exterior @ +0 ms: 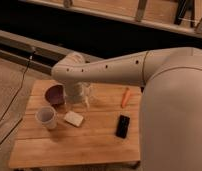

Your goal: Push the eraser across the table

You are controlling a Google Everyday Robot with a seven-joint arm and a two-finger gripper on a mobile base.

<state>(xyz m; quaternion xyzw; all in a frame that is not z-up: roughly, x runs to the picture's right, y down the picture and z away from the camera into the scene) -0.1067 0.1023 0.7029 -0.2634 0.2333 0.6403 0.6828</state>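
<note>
One view: camera view, over my arm onto the table (69, 145)
Gripper (80, 97): mine, well above the table beside the dark bowl (55, 93), far left; whether clenched or released I cannot tell
Eraser (123, 126): lying flat toward the right front, well apart from my gripper
Doing it well: I should come down beside the eraser, meet its side squarely; push slow, level, clear of the cream block (73, 118)

Indoor room — carpet (9, 82), low table (89, 147), claw (83, 96) over it

Table (94, 142): bowl (55, 94), cup (46, 117), white block (73, 118), eraser (123, 126), orange stick (125, 97); end effector (80, 97) beside bowl
</note>
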